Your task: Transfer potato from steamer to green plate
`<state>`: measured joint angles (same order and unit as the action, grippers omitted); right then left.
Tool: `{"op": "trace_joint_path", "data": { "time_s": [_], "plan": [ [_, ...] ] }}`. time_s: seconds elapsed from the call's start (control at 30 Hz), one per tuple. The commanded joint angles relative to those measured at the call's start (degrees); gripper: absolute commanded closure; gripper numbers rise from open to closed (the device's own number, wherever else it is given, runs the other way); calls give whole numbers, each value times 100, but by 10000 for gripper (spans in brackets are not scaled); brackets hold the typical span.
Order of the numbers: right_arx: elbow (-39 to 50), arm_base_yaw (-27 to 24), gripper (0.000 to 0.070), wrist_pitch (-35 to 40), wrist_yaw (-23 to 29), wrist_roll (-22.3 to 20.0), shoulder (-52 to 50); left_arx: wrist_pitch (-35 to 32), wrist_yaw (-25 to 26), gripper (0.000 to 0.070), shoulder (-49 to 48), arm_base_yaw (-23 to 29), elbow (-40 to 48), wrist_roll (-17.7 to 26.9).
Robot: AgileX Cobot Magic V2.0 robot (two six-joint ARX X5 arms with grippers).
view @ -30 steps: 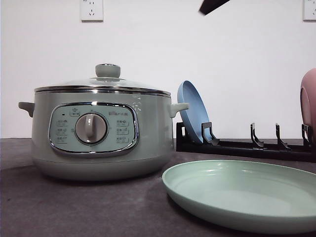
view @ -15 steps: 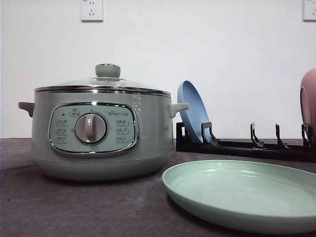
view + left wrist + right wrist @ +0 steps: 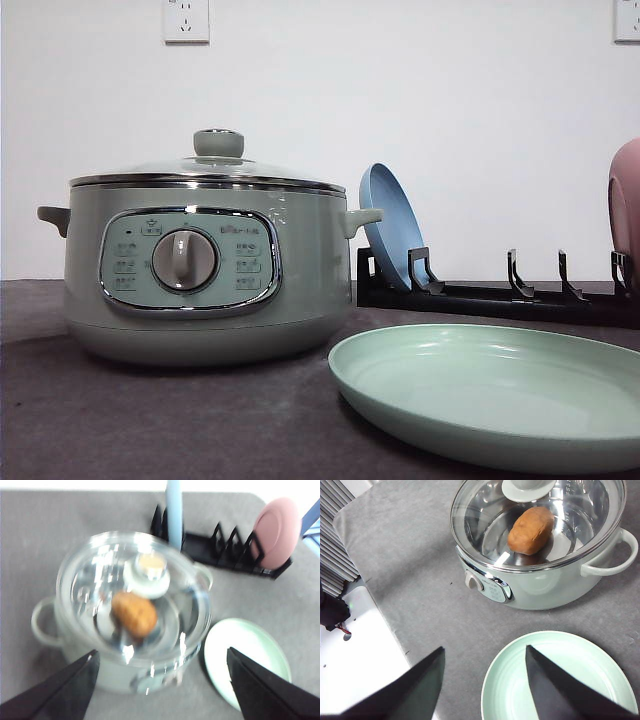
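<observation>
Gone from the top of the front view is the dark arm tip that poked in a second ago; the pot and plates have not moved.

Nearest to me, the green plate (image 3: 490, 395) lies flat and bare on the grey bench (image 3: 150, 420). Just beside it, a bit further back, stands the steamer (image 3: 205, 260) with its glass lid (image 3: 205, 168) on. Through the glass I see the potato (image 3: 531, 530) lying on the shiny floor of the pot, under the lid knob (image 3: 148, 572). Behind the pot a black rack (image 3: 500, 295) holds a blue plate (image 3: 392, 225) and a pink plate (image 3: 276, 532) on edge.

My left gripper (image 3: 160, 687) hangs in front of the steamer with its jaws spread wide and nothing in them. My right gripper (image 3: 485, 690) hangs over the near bench, across the green plate from the pot, about half open and bare.

I think we are at the very start: the lid must come off first. Next I would lower one gripper onto the knob, pinch it and lift the lid straight up, leaving the other free to reach in for the potato.
</observation>
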<state>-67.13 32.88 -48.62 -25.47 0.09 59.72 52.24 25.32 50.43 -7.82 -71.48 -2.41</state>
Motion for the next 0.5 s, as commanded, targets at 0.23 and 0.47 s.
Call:
{"op": "trace_joint_path", "data": {
  "time_s": [0.23, 0.47],
  "plan": [
    [-83, 35, 382, 33, 1, -81, 50, 262, -591, 190, 1705, -580, -1777, 158],
    [-83, 35, 382, 33, 2, -109, 50, 480, -1285, 189, 3012, -1223, -2729, 333]
  ]
}}
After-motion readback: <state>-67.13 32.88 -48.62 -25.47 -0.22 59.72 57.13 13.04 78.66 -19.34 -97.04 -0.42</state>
